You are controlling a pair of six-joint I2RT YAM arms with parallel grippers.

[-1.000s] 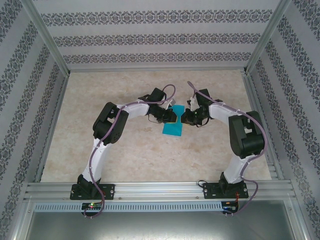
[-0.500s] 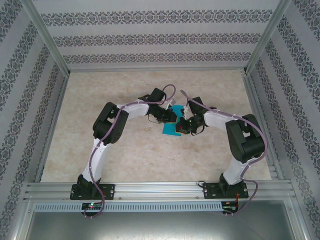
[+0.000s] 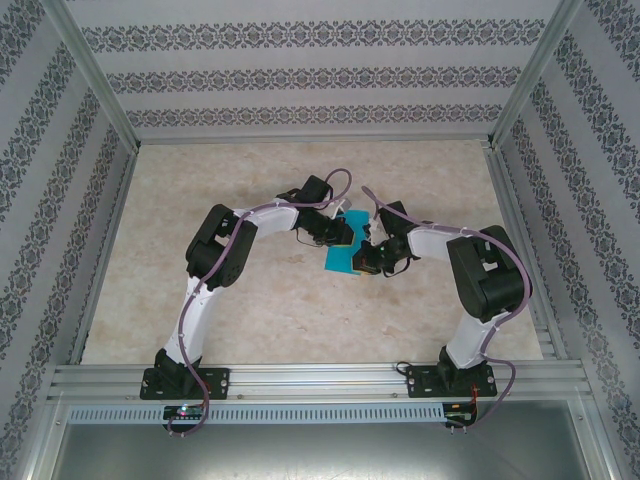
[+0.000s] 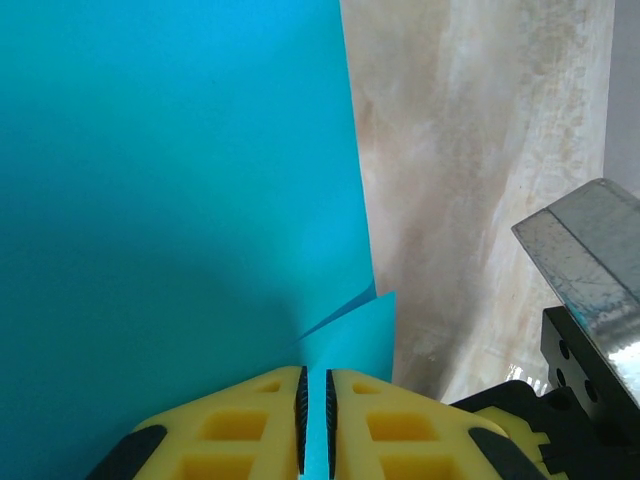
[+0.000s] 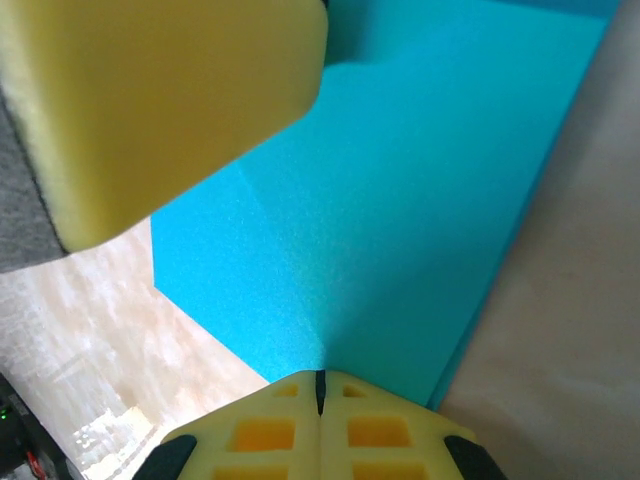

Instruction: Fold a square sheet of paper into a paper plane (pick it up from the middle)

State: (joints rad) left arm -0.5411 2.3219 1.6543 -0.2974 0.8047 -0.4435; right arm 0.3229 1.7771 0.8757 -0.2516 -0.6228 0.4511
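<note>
The sheet of paper (image 3: 341,262) lies near the middle of the table (image 3: 250,300), between the two arms. It is plain turquoise-blue and unmarked. From above it shows as a small oblong, its upper part hidden under the arms. The left gripper (image 3: 343,238) reaches in over the sheet's left side and the right gripper (image 3: 366,262) comes at its right side, so the two sit just beside each other. In the left wrist view the yellow fingers (image 4: 250,420) are drawn almost together with only a thin slit between them, and an edge of the paper runs up through that slit – the left gripper is slightly open over the sheet. Just past the fingertips a small pointed flap (image 4: 355,335) sticks out to the right, and the rest of the sheet spreads flat and smooth to the left. In the right wrist view the fingers (image 5: 390,425) are pressed fully together, pinching the paper where a faint crease (image 5: 285,270) runs away from them – a second layer peeks out along the right edge. One yellow finger of the left gripper (image 5: 160,100) hangs over the sheet's top left corner there.
</note>
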